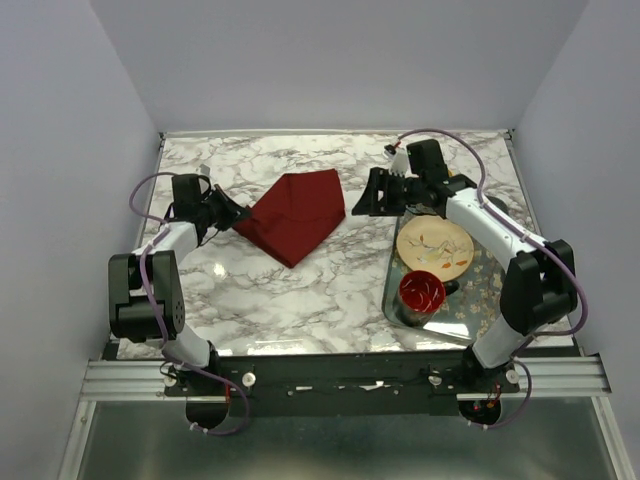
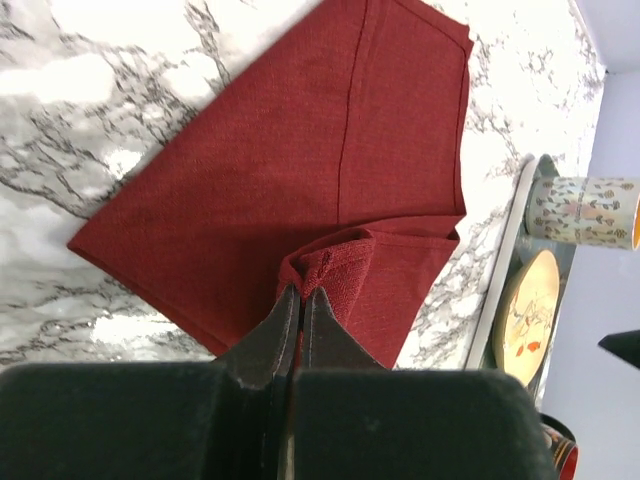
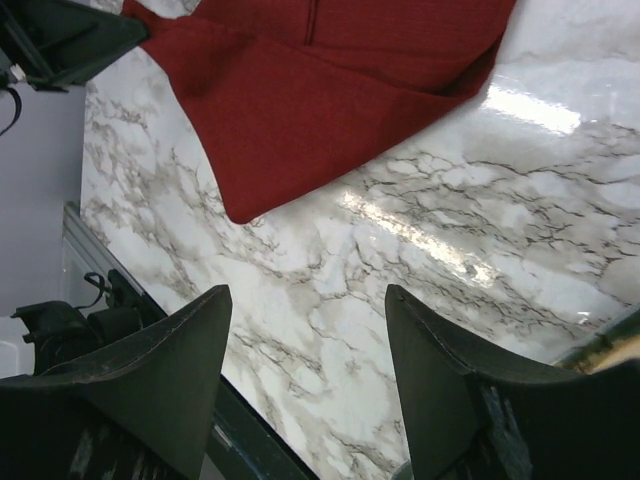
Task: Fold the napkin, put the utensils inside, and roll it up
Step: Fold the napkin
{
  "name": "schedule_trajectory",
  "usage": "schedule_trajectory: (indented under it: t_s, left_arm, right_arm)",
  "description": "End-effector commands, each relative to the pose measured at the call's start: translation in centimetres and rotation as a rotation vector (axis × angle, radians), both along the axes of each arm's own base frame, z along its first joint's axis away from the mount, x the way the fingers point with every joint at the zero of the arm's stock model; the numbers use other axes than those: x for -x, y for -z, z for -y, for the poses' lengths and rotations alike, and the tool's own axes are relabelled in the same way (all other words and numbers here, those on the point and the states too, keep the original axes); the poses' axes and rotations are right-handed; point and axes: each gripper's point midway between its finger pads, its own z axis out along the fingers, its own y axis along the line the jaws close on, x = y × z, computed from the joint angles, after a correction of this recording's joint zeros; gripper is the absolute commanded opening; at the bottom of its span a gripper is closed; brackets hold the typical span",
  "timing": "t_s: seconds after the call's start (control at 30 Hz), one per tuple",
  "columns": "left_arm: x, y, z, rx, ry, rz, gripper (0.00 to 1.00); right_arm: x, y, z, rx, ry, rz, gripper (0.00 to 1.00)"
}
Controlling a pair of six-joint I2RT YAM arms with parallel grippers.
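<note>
Bolted to the near rail, two robot arms reach out over a marble-patterned table [image 1: 300,310]. The left gripper [image 1: 238,212] is clenched on the left corner of the napkin [image 1: 297,212]. In the left wrist view its fingertips [image 2: 300,295] are pressed together, and a bunched fold of the napkin [image 2: 300,170] is pinched between them. The dark red cloth lies folded flat on the far middle of the table, a little left of centre, with one point facing the near edge and a straight crease running across it.

The right gripper [image 1: 362,195] hangs just right of the napkin, jaws spread wide and grasping nothing. Its wrist camera shows the two fingers parted [image 3: 308,295] above bare marble, with the napkin [image 3: 320,100] lying beyond them and not touched.

On the right side of the table sits a shiny tray [image 1: 480,300]. It carries a cream plate [image 1: 440,245] with a small painted motif and, nearer the robot, a mug with a red inside [image 1: 422,290]. The left wrist view also shows a pale mug [image 2: 585,210] with a printed flower pattern at the tray's edge.
</note>
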Motion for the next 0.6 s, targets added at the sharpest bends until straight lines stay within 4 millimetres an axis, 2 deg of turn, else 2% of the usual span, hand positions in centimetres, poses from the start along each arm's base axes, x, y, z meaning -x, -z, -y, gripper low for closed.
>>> schedule_trajectory:
  t_s: [0.0, 0.07, 0.37, 0.57]
  left_arm:
    - [-1.2, 0.3, -1.5, -0.021, -0.025, -0.020, 0.00]
    - [-0.9, 1.5, -1.7, -0.017, -0.027, -0.082, 0.00]
    - [-0.4, 3.8, -2.2, -0.028, -0.036, -0.165, 0.00]
    - [0.1, 5.0, -3.1, -0.068, -0.076, -0.198, 0.00]
  right_arm:
    - [-0.1, -0.9, -3.0, -0.027, -0.057, 0.017, 0.72]
    - [-0.1, -0.6, -3.6, -0.025, -0.068, 0.012, 0.72]
    - [0.1, 0.3, -6.8, -0.028, -0.134, -0.012, 0.72]
    - [0.9, 2.6, -9.9, -0.007, -0.199, -0.052, 0.72]
